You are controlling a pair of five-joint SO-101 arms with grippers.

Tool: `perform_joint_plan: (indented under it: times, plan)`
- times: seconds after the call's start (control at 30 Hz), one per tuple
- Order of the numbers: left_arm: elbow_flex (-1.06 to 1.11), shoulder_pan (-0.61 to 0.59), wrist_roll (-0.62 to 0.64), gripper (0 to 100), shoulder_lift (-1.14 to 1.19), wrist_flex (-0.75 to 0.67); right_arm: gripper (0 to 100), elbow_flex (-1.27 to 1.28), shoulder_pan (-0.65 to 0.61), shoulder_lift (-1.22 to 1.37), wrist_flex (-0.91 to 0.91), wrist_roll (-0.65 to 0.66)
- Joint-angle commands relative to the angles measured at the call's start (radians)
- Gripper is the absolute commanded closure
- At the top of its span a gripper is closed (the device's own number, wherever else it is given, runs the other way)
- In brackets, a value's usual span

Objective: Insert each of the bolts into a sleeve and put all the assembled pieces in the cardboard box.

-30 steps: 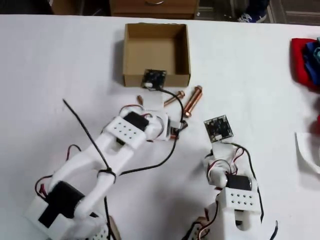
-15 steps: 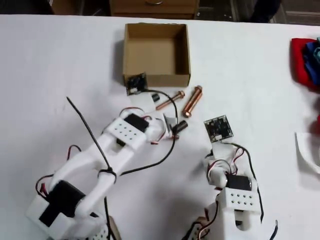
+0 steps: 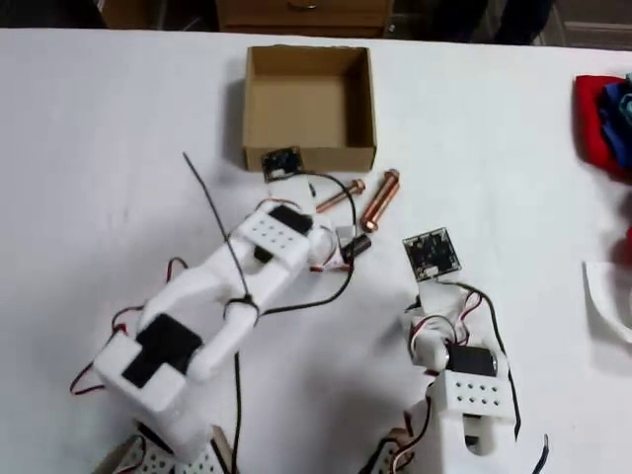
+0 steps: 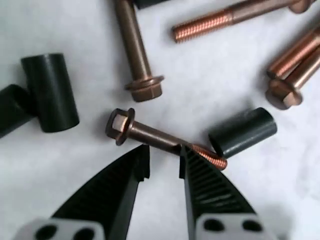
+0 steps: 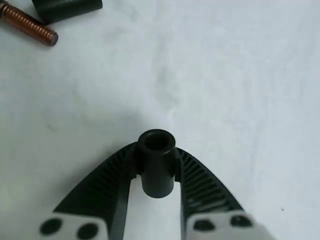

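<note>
A white table [image 3: 494,118] fills the scene, with wooden furniture along its far edge and a red cloth [image 3: 597,114] at the far right. The box [image 3: 336,156] stands open at the far centre, its brown floor showing. Two bolts [image 3: 379,200] lie at a slant on the table just near of the box's front wall, towards its right end.

The left arm [image 3: 227,286] stretches from the near left corner towards those bolts. In its wrist view the left hand [image 4: 164,152] has its fingers apart, with the tips right at the shank of a bolt [image 4: 150,134] that lies flat on the table. I cannot tell whether they touch it. That bolt's threaded end rests against a black sleeve [image 4: 242,131], which lies on its side. A second sleeve [image 4: 50,92] lies well apart on the other side of the bolt, with a third [image 4: 12,110] just beside it at the picture's edge. Four more bolts lie loose beyond: one [image 4: 132,45] with its head close to the first bolt's head, one [image 4: 235,17] farther off, and a pair [image 4: 295,65] lying side by side.

The right arm [image 3: 464,385] sits at the near right, well apart from the box. Its right hand [image 5: 156,160] is clamped on a held sleeve [image 5: 156,142], whose bore faces the wrist camera, over bare table. Farther off lie another sleeve [image 5: 67,7] and a threaded bolt tip [image 5: 30,22].
</note>
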Motion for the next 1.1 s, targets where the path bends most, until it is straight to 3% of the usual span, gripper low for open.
perform_joint_plan:
  times: [0.0, 0.73, 1.07]
  plan:
    - [-0.073, 0.0, 0.008, 87, 0.043, 0.052, 97.8, -0.005, -0.008, -0.021, -0.015, -0.008]
    - [-0.124, -0.06, 0.002, 87, 0.144, 0.161, 97.8, -0.005, -0.008, -0.021, -0.015, -0.008]
    - [-0.369, -0.166, 0.02, 87, 0.261, 0.359, 97.8, -0.005, -0.007, -0.021, -0.015, -0.008]
